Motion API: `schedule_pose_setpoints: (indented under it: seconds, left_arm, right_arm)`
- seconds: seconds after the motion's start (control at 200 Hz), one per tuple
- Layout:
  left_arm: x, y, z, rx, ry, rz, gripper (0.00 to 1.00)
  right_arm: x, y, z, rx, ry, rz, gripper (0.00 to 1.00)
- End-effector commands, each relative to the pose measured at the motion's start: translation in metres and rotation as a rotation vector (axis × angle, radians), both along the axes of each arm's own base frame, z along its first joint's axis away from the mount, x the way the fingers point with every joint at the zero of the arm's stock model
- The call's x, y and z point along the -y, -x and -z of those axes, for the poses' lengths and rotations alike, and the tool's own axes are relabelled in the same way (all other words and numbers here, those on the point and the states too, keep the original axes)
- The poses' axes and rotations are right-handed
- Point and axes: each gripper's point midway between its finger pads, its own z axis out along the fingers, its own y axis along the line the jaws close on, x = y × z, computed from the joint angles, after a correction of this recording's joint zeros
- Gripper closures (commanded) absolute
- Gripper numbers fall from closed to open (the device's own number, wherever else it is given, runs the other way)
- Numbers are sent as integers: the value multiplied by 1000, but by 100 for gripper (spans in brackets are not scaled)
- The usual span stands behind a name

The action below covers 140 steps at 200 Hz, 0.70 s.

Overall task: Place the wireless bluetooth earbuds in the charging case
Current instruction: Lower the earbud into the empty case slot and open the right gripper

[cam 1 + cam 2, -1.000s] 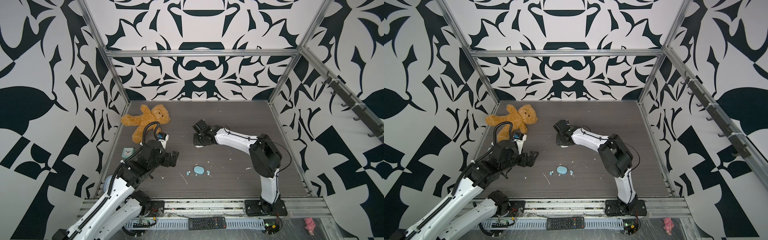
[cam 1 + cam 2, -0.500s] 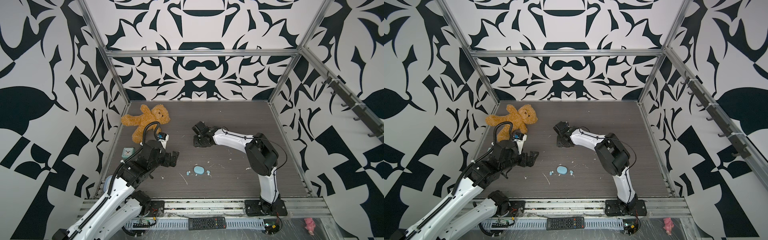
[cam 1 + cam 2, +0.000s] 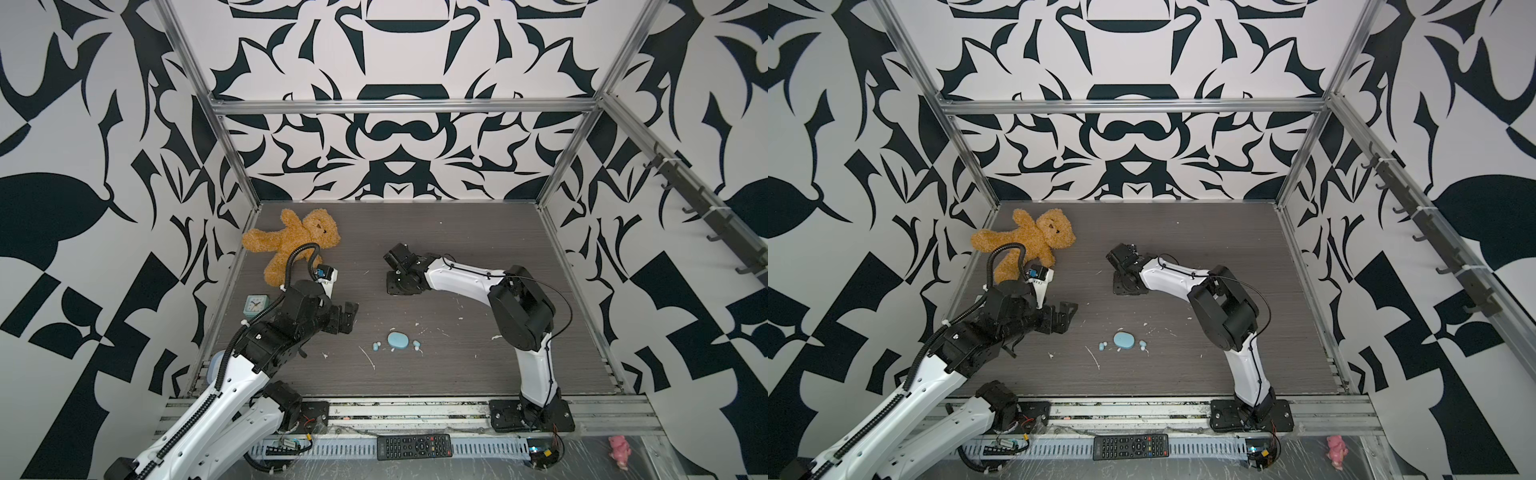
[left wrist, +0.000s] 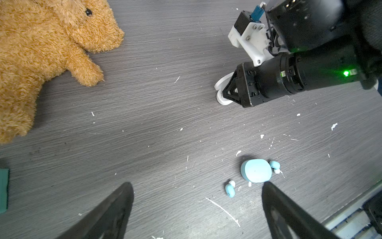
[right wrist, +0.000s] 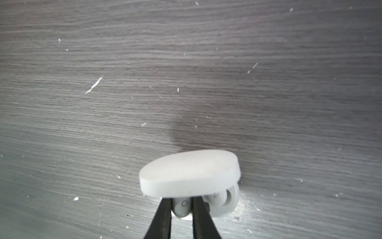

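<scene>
A white charging case stands open on the table with its lid raised. My right gripper reaches under the lid, its fingers pressed against both sides of a white earbud in the case. A second white earbud sits in the case beside it. In both top views the right gripper hides this case. A closed light blue case lies mid-table, with a blue earbud on each side. My left gripper hovers open and empty, short of them.
A brown teddy bear lies at the back left, with a small teal clock by the left wall. White flecks are scattered over the dark table. A black remote and a pink toy lie in front of the table.
The right arm's elbow has shifted slightly to the left while its gripper stays at the white case. The left arm has not moved.
</scene>
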Motion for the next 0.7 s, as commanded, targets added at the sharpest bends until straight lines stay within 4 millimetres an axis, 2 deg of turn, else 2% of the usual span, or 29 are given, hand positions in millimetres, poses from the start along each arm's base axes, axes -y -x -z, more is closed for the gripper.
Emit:
schedule_pose_setpoints:
  seconds: [0.0, 0.44, 0.695]
  left_arm:
    - [2, 0, -2, 10, 10, 10, 1]
    - [1, 0, -2, 12, 10, 10, 1]
    - [1, 0, -3, 14, 12, 11, 1]
  right_arm:
    - [2, 1, 1, -9, 14, -8, 78]
    - [2, 2, -4, -7, 5, 4, 74]
    - [-2, 3, -25, 12, -50, 5, 68]
